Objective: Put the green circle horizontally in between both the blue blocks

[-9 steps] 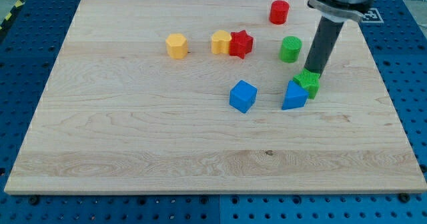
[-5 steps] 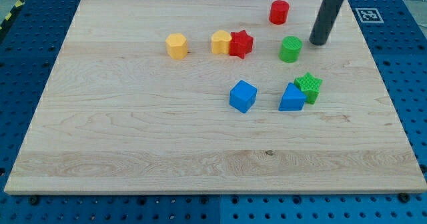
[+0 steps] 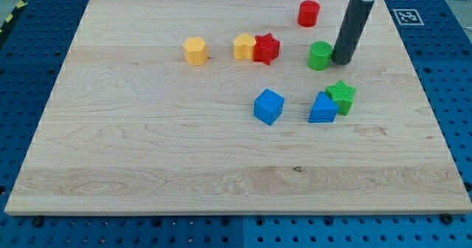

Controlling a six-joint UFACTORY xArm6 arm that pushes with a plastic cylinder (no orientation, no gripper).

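The green circle (image 3: pixel 320 55) sits at the view's upper right. My tip (image 3: pixel 341 61) is right beside it, on its right side, touching or nearly touching. The blue cube (image 3: pixel 268 105) lies lower, toward the middle. The blue triangular block (image 3: pixel 323 108) lies to its right, with a gap between the two. A green star (image 3: pixel 341 97) touches that blue block's upper right side.
A red circle (image 3: pixel 308 13) stands near the top edge. A red star (image 3: pixel 266 48) touches a yellow block (image 3: pixel 244 46). A yellow hexagon (image 3: pixel 195 50) lies further left. The wooden board (image 3: pixel 147 145) rests on a blue perforated table.
My tip left the green star, rose toward the view's top, then came back down-left against the green circle's right side. The green star, blue triangular block and green circle have shifted slightly.
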